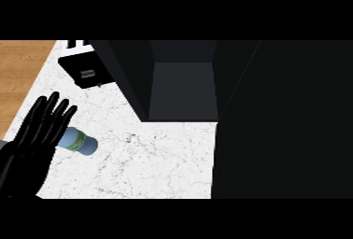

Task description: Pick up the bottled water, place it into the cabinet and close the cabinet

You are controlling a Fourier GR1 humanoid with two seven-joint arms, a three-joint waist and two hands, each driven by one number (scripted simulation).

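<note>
At lower left, left hand (38, 133) flat, fingers straight, holding nothing; bottled water (77, 142) just beside at three o'clock, axis running ten-to-four.

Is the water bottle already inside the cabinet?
No, the bottled water lies on the white counter beside the left hand, outside the open cabinet.

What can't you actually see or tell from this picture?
- Head view: the right hand does not show at all.
- The bottled water: its left part is hidden behind the left hand.
- The cabinet: its dark inside shows no contents, and its right side merges into black.
</note>
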